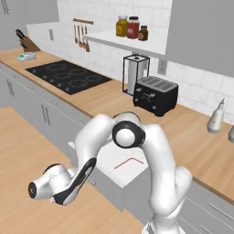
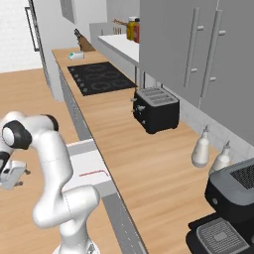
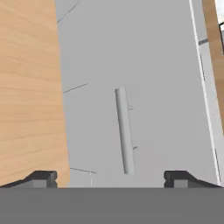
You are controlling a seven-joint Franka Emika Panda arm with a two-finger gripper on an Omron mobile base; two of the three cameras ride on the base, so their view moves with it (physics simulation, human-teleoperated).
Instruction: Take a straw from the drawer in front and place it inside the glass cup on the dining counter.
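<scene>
The hand is seen with its fingertips spread wide, nothing held, facing the metal bar handle on the grey drawer front. The straw is seen lying flat on the white floor of the pulled-out drawer, near its middle, below the desk edge.

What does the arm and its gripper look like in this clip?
A glossy white arm of rounded, tube-like segments with black joint caps and a black band along one link. The gripper has two small dark, blocky fingertips. No cables or markings are visible.
</scene>
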